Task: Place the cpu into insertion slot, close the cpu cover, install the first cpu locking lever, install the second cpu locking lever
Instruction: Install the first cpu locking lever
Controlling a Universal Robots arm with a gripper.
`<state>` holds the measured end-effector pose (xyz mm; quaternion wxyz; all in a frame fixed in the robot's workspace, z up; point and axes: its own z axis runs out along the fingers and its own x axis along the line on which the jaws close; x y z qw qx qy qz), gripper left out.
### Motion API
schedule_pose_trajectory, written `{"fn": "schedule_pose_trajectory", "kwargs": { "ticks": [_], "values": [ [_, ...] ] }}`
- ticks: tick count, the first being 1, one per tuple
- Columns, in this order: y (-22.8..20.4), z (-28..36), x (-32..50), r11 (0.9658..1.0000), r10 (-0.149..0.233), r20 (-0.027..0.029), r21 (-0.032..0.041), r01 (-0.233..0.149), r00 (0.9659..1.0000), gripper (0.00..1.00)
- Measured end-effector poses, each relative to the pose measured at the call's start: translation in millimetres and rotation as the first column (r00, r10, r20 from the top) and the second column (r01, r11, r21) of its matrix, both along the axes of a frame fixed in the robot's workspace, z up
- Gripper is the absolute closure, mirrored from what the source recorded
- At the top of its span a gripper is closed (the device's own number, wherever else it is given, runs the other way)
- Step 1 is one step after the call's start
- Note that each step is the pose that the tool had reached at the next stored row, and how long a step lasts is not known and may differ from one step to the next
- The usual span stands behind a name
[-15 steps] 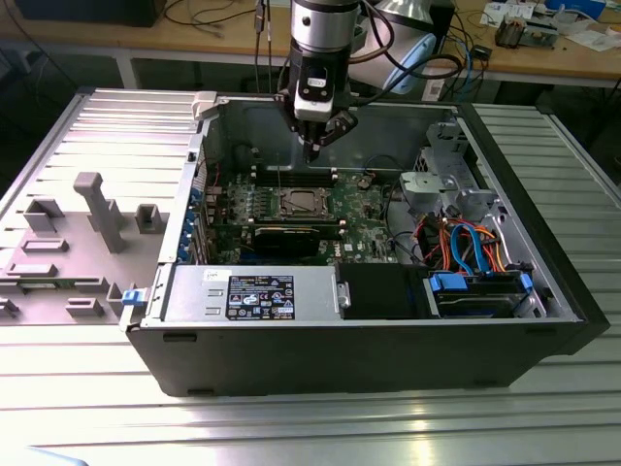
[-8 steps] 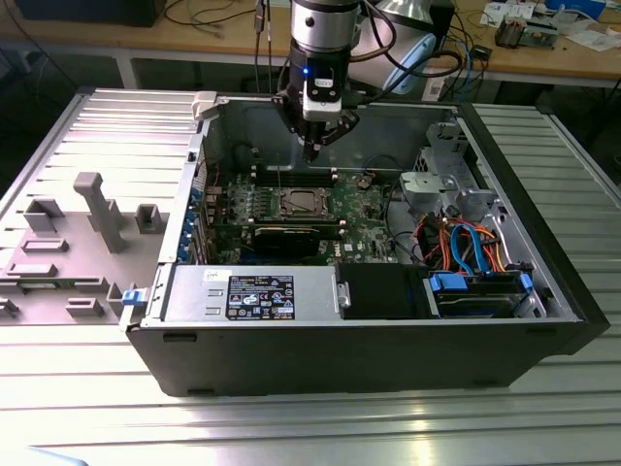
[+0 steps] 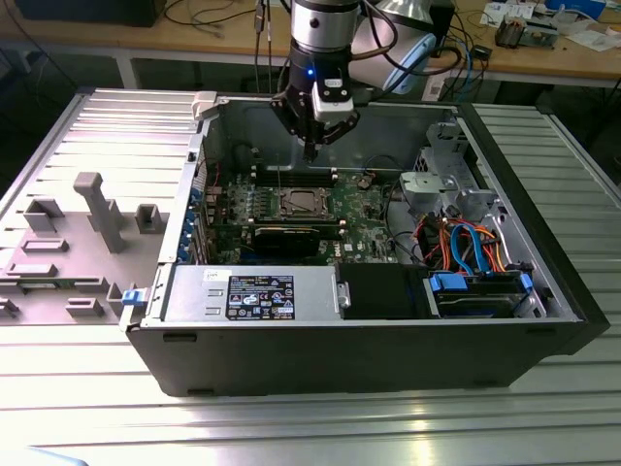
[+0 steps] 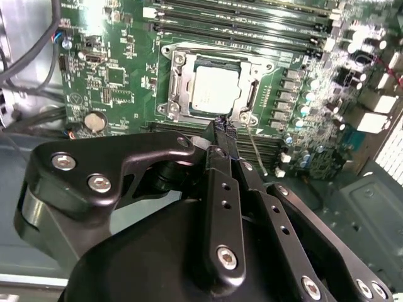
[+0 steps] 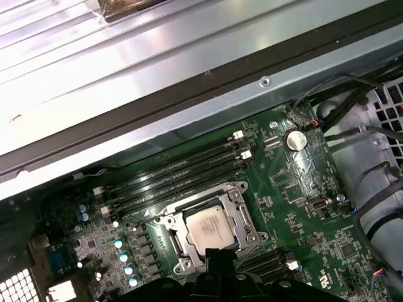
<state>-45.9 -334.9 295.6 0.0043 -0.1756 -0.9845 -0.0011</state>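
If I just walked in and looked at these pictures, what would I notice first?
First you'd see the big open computer case, with the robot's black hand hanging inside it from above, pinched shut and holding nothing. Close by the hand's tip, on the green board, shines the silvery square cpu, with the silver cpu cover framing it.

Black label [image 3: 260, 296] on grey power supply [image 3: 194, 291]: print too small, illegible.
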Motion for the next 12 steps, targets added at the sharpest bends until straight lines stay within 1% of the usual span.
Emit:
{"fn": "schedule_pose_trajectory", "kwargs": {
  "ticks": [1,3,5,12],
  "values": [
    [0.0,0.0,0.0,0.9998,0.02,0.0,0.0,-0.02,0.9998,0.89],
    [0.0,0.0,0.0,0.9989,0.048,0.0,0.0,-0.048,0.9989,0.89],
    [0.1,0.0,0.0,0.998,0.064,0.0,0.0,-0.064,0.998,0.89],
    [0.0,0.0,0.0,0.9979,0.065,0.0,0.0,-0.065,0.9979,0.89]
  ]
}}
